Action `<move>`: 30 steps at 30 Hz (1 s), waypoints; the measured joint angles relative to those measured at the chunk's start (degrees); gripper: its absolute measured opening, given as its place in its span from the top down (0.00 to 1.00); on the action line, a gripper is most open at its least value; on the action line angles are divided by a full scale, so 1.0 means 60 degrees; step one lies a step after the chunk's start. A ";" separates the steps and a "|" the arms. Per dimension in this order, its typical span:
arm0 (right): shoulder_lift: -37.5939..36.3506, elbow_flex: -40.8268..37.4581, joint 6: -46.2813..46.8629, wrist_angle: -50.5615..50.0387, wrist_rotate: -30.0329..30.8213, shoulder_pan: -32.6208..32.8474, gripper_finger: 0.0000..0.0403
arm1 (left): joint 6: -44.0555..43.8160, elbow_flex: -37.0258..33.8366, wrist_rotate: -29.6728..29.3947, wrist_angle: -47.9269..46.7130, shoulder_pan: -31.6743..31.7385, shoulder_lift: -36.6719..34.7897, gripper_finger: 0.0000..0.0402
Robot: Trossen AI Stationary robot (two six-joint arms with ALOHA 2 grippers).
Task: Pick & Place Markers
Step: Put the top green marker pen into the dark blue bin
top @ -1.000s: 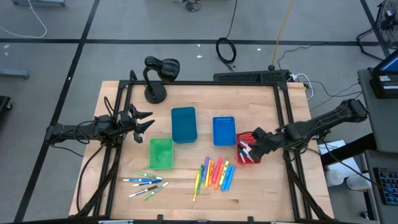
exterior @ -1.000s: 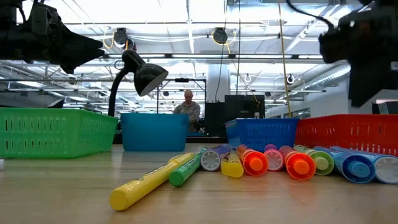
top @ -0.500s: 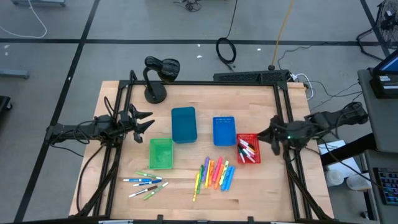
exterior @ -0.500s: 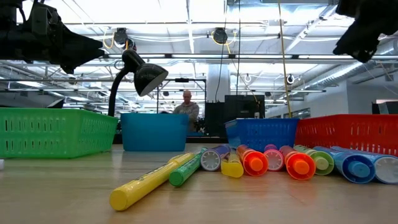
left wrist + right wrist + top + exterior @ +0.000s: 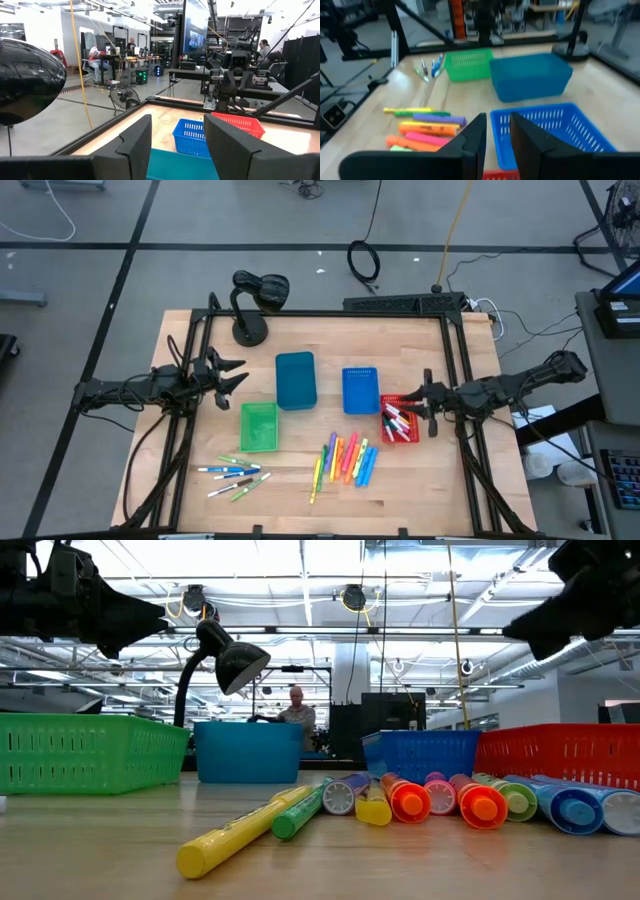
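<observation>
the neon markers (image 5: 346, 459) lay near the table's front edge, long axes running front to back, closer to the right claw (image 5: 428, 402), which hung above the red bin (image 5: 411, 432) by the right edge, fingers slightly parted, holding nothing. the left claw (image 5: 228, 374) waited open, empty.
</observation>
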 joint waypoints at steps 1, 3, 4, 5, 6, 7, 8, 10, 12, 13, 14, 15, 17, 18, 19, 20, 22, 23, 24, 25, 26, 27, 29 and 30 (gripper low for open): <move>-0.0190 -0.0045 -0.0105 -0.0012 0.0002 -0.0002 0.83 | -0.0004 -0.0002 0.0000 -0.0003 -0.0002 0.0000 0.54; -0.0595 -0.0129 -0.0288 0.0007 0.0008 -0.0007 0.83 | -0.0003 -0.0004 0.0000 0.0000 0.0000 0.0003 0.54; -0.0823 -0.0204 -0.0367 0.0065 0.0001 -0.0007 0.83 | -0.0001 -0.0003 0.0000 -0.0003 -0.0003 0.0003 0.54; -0.1042 -0.0317 -0.0446 0.0103 -0.0004 -0.0007 0.83 | -0.0003 -0.0001 0.0000 0.0000 0.0000 0.0000 0.54; -0.1252 -0.0449 -0.0540 0.0186 -0.0005 -0.0007 0.83 | -0.0003 -0.0001 0.0000 0.0000 -0.0001 0.0000 0.54; -0.1468 -0.0609 -0.0649 0.0293 -0.0006 -0.0007 0.83 | -0.0002 -0.0002 0.0000 0.0000 0.0000 0.0001 0.54; -0.1685 -0.0777 -0.0765 0.0374 -0.0006 -0.0007 0.83 | -0.0001 -0.0002 0.0000 0.0000 0.0000 0.0000 0.54; -0.2152 -0.1066 -0.0947 0.0396 -0.0006 -0.0007 0.83 | -0.0002 0.0000 0.0000 0.0000 -0.0001 0.0001 0.54; -0.2684 -0.1340 -0.1028 0.0402 -0.0012 -0.0014 0.83 | 0.0000 0.0000 0.0000 0.0000 0.0000 0.0000 0.54; -0.2958 -0.1457 -0.1070 0.0443 -0.0040 -0.0015 0.83 | 0.0000 -0.0004 0.0000 0.0000 -0.0003 0.0003 0.54; -0.3173 -0.1569 -0.1109 0.0603 -0.0136 -0.0015 0.83 | -0.0003 -0.0004 0.0000 -0.0001 0.0000 0.0003 0.54; -0.3190 -0.1709 -0.1180 0.0905 -0.0218 -0.0023 0.83 | -0.0003 -0.0003 -0.0001 -0.0001 0.0000 0.0001 0.54; -0.3147 -0.1901 -0.1400 0.1205 -0.0481 -0.0037 0.83 | -0.0004 -0.0002 0.0004 0.0002 0.0000 0.0003 0.54; -0.3132 -0.1967 -0.1518 0.1365 -0.0636 -0.0076 0.83 | -0.0004 -0.0001 -0.0001 0.0000 -0.0003 0.0000 0.54; -0.3137 -0.2019 -0.1642 0.1417 -0.0878 -0.0119 0.83 | -0.0002 0.0000 -0.0001 -0.0014 -0.0003 0.0001 0.54; -0.3172 -0.2022 -0.1771 0.1440 -0.1265 -0.0173 0.83 | -0.0004 -0.0004 -0.0007 -0.0032 -0.0003 0.0003 0.54; -0.3173 -0.2030 -0.1968 0.1406 -0.2364 -0.0283 0.83 | -0.0003 -0.0004 0.0000 -0.0022 -0.0003 0.0000 0.54; -0.3166 -0.2030 -0.1973 0.1472 -0.2878 -0.0342 0.83 | 0.0000 -0.0004 -0.0002 -0.0031 -0.0003 0.0000 0.54; -0.3169 -0.2038 -0.1904 0.1563 -0.3247 -0.0400 0.83 | 0.0000 -0.0004 0.0000 -0.0046 -0.0003 0.0003 0.54; -0.3172 -0.2043 -0.1794 0.1583 -0.3478 -0.0462 0.83 | -0.0003 -0.0004 0.0000 -0.0033 -0.0006 0.0003 0.54; -0.3169 -0.2103 -0.1731 0.1597 -0.3667 -0.0512 0.83 | -0.0004 -0.0004 0.0000 -0.0009 -0.0007 0.0002 0.54; -0.3162 -0.2201 -0.1727 0.1788 -0.3785 -0.0547 0.82 | -0.0002 -0.0004 -0.0002 -0.0003 -0.0007 0.0002 0.54; -0.3175 -0.2378 -0.1789 0.2343 -0.4014 -0.0657 0.82 | -0.0004 -0.0004 -0.0001 -0.0006 -0.0007 0.0002 0.54; -0.3171 -0.2377 -0.1824 0.2355 -0.4141 -0.0718 0.82 | -0.0003 -0.0004 -0.0003 -0.0003 -0.0007 0.0003 0.54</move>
